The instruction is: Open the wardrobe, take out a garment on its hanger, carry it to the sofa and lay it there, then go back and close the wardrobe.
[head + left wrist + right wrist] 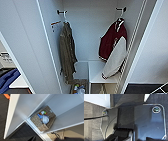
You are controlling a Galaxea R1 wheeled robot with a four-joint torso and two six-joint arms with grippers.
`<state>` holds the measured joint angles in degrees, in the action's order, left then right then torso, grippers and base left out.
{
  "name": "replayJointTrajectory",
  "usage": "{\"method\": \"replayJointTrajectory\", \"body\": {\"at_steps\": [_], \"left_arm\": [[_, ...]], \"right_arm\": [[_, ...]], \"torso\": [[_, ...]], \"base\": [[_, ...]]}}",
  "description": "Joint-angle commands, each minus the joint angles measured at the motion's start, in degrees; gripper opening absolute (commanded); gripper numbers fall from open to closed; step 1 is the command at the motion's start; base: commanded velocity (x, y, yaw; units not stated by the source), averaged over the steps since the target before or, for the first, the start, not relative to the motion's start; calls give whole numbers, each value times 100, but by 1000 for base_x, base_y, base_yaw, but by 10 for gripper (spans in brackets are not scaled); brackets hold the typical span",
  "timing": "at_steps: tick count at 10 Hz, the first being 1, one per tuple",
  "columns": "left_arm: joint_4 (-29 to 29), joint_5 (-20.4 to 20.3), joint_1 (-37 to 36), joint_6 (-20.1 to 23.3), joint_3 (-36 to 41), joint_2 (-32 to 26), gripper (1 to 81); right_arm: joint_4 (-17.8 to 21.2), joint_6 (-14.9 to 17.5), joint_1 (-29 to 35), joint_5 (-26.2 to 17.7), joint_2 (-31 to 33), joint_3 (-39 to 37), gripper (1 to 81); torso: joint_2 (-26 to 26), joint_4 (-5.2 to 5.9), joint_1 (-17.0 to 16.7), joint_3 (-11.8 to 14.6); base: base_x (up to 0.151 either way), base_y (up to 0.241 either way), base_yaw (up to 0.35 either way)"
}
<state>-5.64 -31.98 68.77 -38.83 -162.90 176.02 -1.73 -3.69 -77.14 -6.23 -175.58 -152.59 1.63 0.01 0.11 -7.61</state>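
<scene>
White wardrobe [30,37] stands open; the maroon garment [112,43] hangs at its right, a sleeve resting on a shelf [96,68]. Fingers hard to make out: state unclear.

The head camera looks from high and close into the open wardrobe [87,30], facing its back wall and tilted down, with the garment [113,47] hanging at right. The left wrist camera looks steeply down from near the wardrobe's bottom onto a woven basket [43,119] beside the dark floor [18,134]. Both views share that basket. The right wrist camera faces the robot's own dark base at close range
</scene>
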Motion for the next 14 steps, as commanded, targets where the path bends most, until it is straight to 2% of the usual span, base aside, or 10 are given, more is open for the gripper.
{"method": "replayJointTrajectory", "body": {"at_steps": [1, 2, 4, 5, 7, 8, 10, 12, 14], "left_arm": [[2032, 886, -455, 112, 373, -216, 811], [3005, 1394, -439, 68, 916, -470, 811], [3796, 2534, -438, 68, 2084, -944, 811], [3913, 3178, -438, 77, 2403, -1068, 811], [3922, 4353, -404, 312, 2509, -1077, 811], [3922, 4656, -325, 560, 2500, -1095, 811], [3922, 4753, -122, 1007, 2351, -1095, 811], [3931, 4709, 71, 1633, 1982, -884, 811], [3939, 4543, 186, 1861, 1430, -595, 811]], "right_arm": [[-91, 18, 352, -344, -41, 29, 811], [-169, 9, 344, -344, -41, 29, 811], [-187, 18, 370, -344, -41, 20, 811], [-196, 17, 388, -344, -32, 11, 811], [-423, 18, 414, -344, -32, -15, 811], [-635, 18, 414, -344, -32, -15, 811], [-1712, 96, 379, -327, -23, -15, 811], [-3404, 281, 378, -265, -41, -15, 811], [-4815, 317, 545, -230, -32, -207, 811]], "torso": [[0, 0, 0, 0], [0, 0, 0, 0], [0, 0, 0, 0], [0, 0, 0, 0], [0, 0, 0, 0], [0, 0, 0, 0], [0, 0, 0, 0], [0, 0, 0, 0], [0, 0, 0, 0]], "base": [[0, 0, 0], [0, 0, 0], [0, 0, 0], [0, 0, 0], [0, 0, 0], [0, 0, 0], [0, 0, 0], [0, 0, 0], [0, 0, 0]]}}
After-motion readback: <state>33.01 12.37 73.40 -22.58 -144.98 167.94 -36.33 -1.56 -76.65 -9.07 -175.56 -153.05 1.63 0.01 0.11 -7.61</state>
